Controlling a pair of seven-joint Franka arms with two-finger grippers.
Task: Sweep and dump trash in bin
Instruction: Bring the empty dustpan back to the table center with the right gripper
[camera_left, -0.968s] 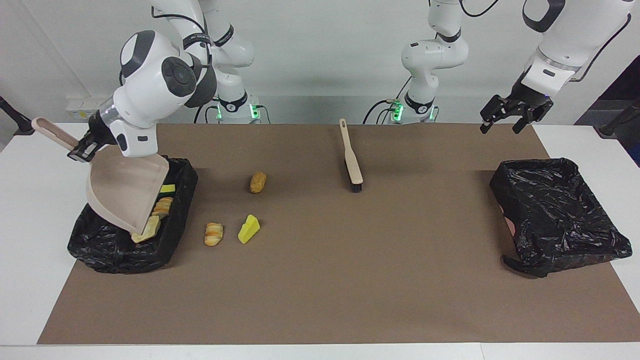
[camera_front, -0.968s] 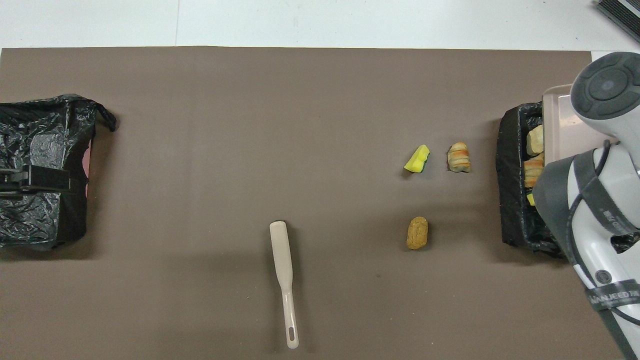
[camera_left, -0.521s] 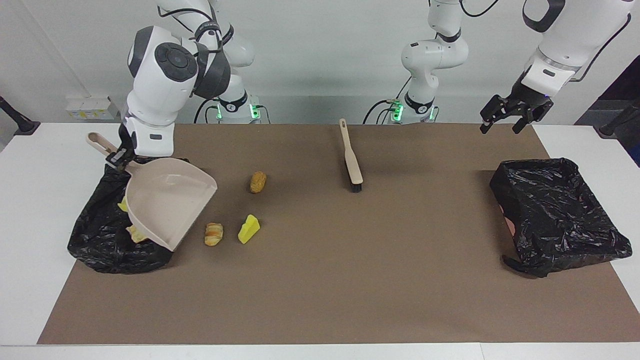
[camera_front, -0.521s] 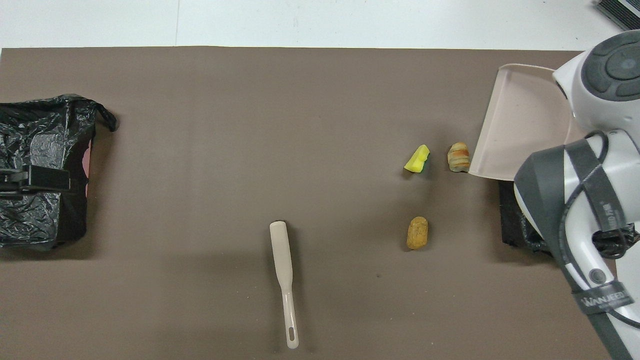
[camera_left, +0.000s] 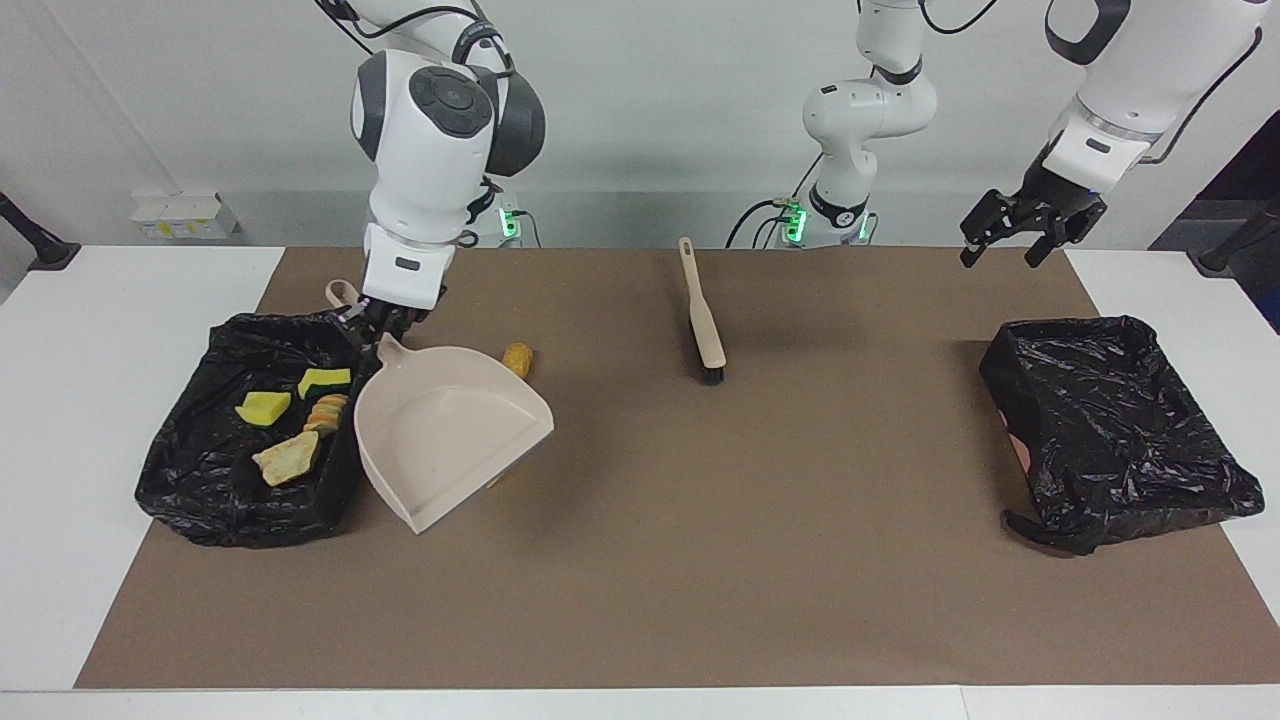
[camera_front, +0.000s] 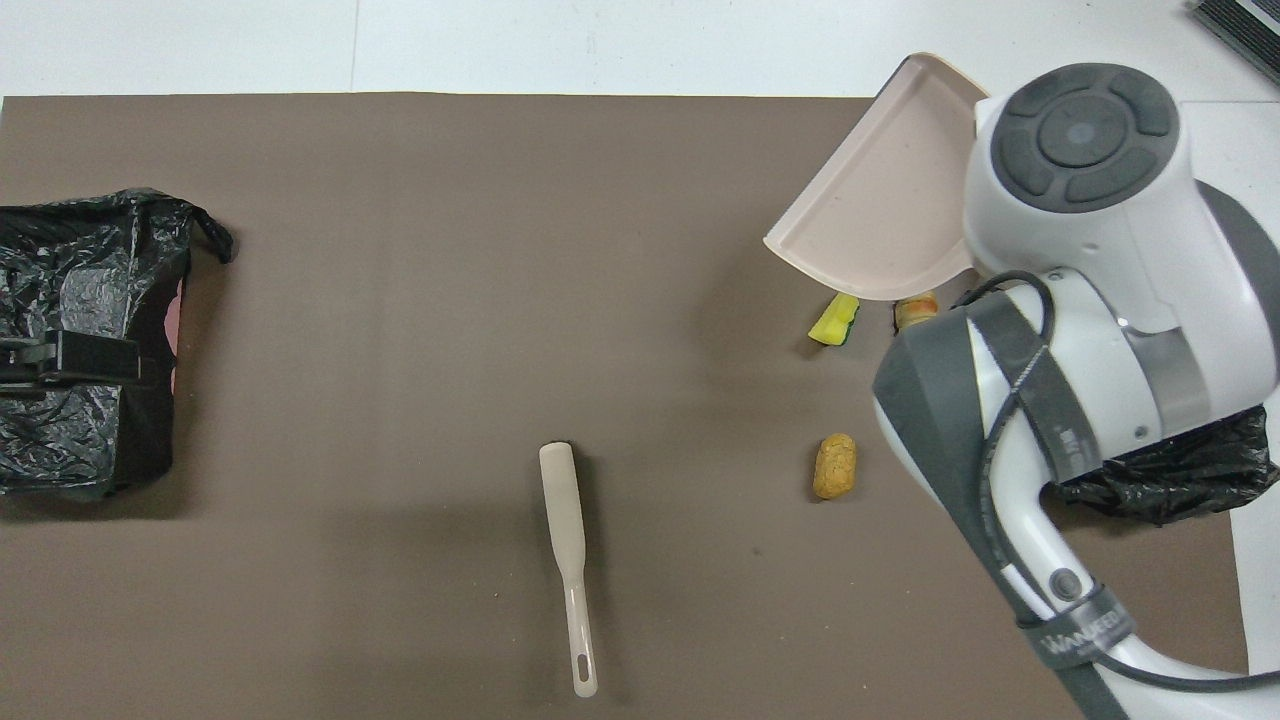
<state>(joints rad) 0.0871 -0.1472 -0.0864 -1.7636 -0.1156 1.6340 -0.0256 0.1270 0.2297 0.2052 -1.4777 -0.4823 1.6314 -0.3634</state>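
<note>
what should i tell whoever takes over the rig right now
Right hand: shut on the dustpan handle, pan empty, held over the mat beside the bin at its end.
Left hand: open, waiting above the second bin.
Done: four scraps lie in the right arm's bin.
Left: three scraps on the mat: a brown roll, a yellow wedge and a striped roll, the last two partly under the pan.
Brush lies untouched mid-mat, near the robots.

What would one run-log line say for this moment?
right gripper: holds dustpan over mat | left gripper: open, waiting | bin: four scraps | mat: three left
</note>
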